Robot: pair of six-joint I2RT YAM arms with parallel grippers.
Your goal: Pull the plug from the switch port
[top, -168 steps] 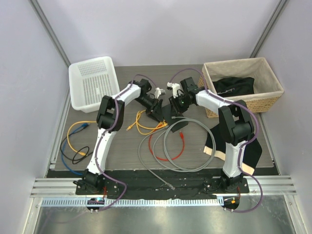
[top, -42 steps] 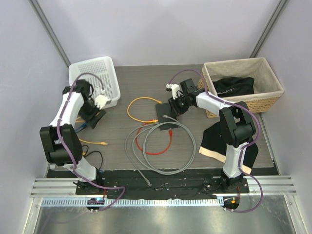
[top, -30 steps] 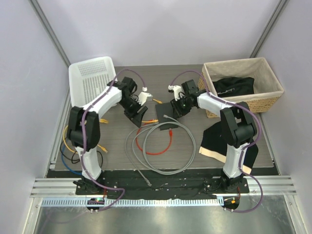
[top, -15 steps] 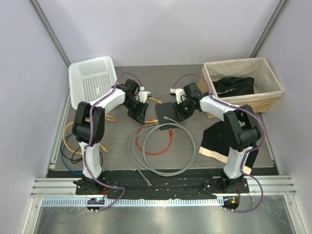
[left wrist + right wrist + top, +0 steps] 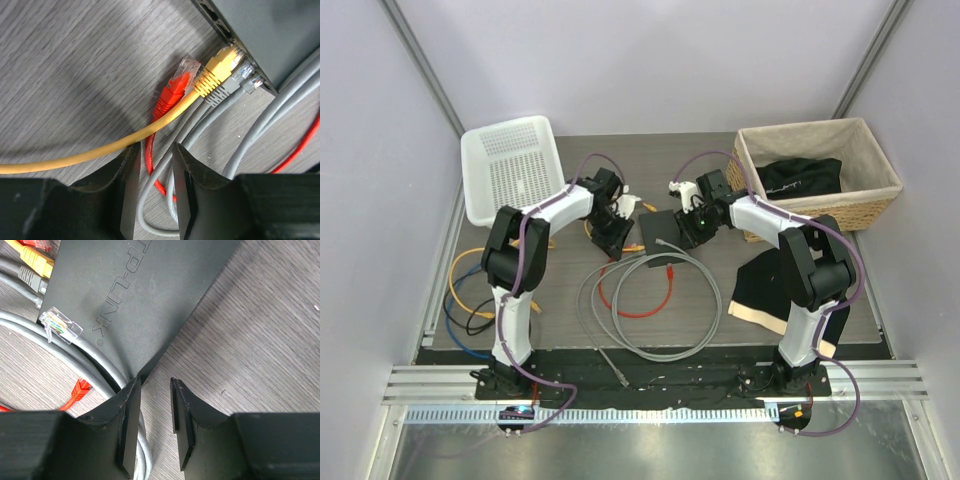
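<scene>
The switch (image 5: 665, 228) lies mid-frame on the table (image 5: 620, 165) in the top view. In the left wrist view the yellow plug (image 5: 219, 70) sits in a port at upper right. The left gripper (image 5: 152, 192) is partly spread, pinching nothing, lined up behind the yellow cable (image 5: 100, 152) for approach. The right gripper (image 5: 152, 427), also partly spread and empty, meets the switch corner, probably to brace it.
</scene>
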